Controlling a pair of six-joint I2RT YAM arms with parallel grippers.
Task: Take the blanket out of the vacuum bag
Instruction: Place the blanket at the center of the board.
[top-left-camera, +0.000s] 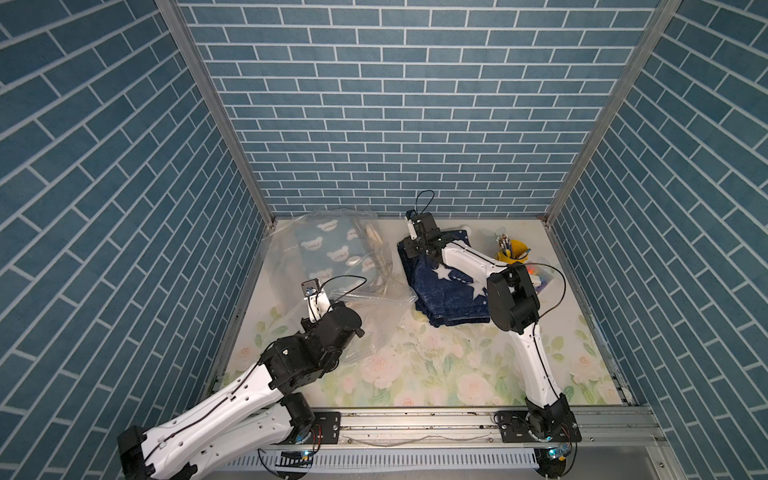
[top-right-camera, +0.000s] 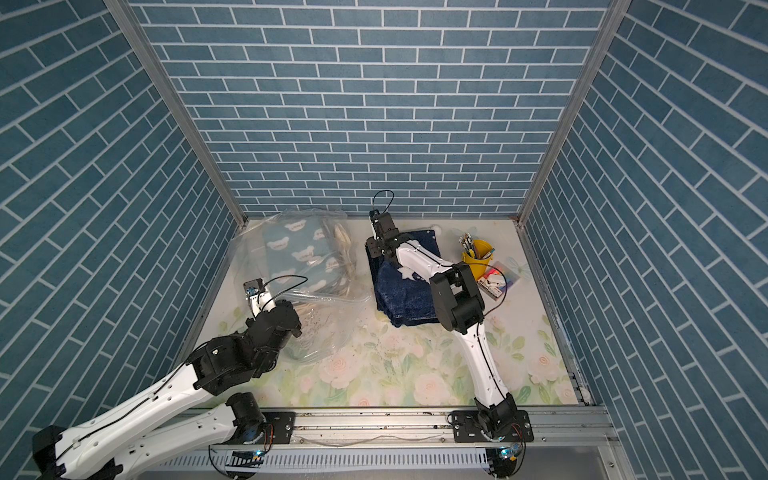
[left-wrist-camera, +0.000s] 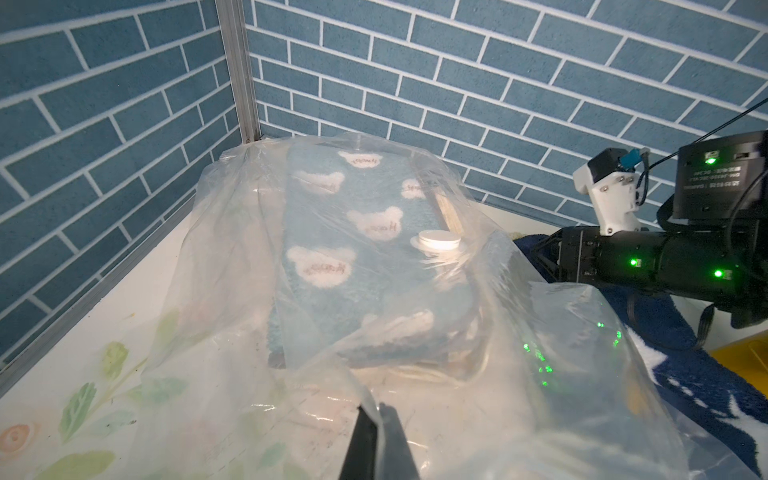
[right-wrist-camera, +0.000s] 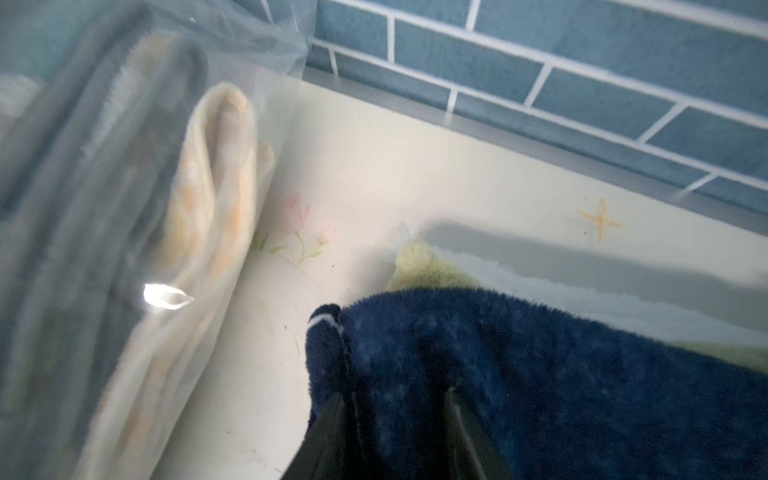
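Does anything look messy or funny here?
A little. The clear bag lies crumpled and puffy, its loose end pinched in the left pincer. The bear blanket sits inside it. The dark blue blanket lies outside, with the right pincer at its far edge. Tiny dark specks dot the table.

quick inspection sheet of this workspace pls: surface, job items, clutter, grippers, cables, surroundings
surface: floral table, nothing spilled
job's things: vacuum bag at far left, bear blanket and cream cloth inside, valve cap on top; navy blanket lies outside, beside it
clutter: yellow cup of pens, clear box at far right
grippers: left gripper shut on the vacuum bag; right gripper astride a navy blanket fold, grip unclear
cables: black loops at both wrists, loose wire on front rail
surroundings: blue brick-print walls, metal frame
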